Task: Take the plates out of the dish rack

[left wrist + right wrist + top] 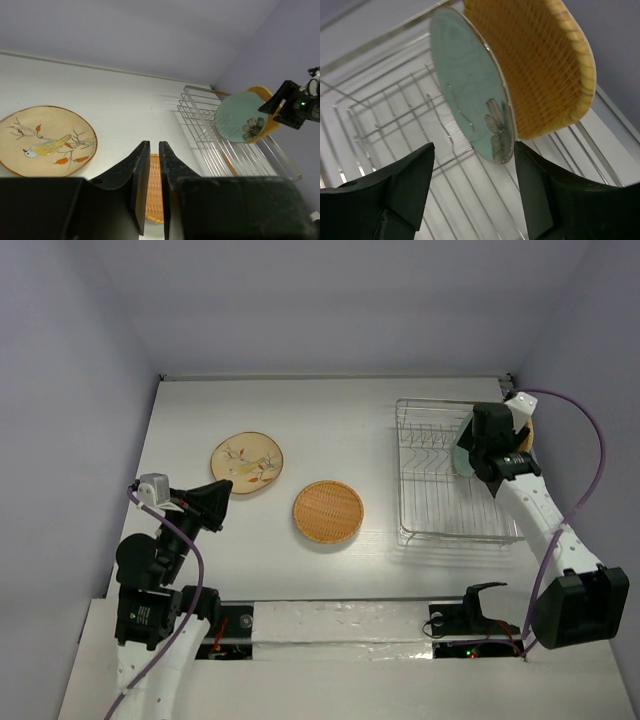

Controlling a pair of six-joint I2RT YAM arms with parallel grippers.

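The wire dish rack (430,510) stands at the right of the table. In it a mint-green floral plate (465,85) stands on edge, with an orange-tan basket-textured plate (540,65) right behind it. My right gripper (472,147) is open over the rack, one finger on each side of the mint plate's rim and not gripping it. A cream plate with a bird print (247,462) and a round orange woven plate (328,511) lie flat on the table. At the near left my left gripper (215,502) is shut on nothing and points toward the woven plate (156,195).
Pale walls close the table in at the back and on both sides. The rack's right side runs near the right wall. A foil-covered strip (340,620) with the arm bases lies along the near edge. The right arm's purple cable (590,440) loops beside the rack.
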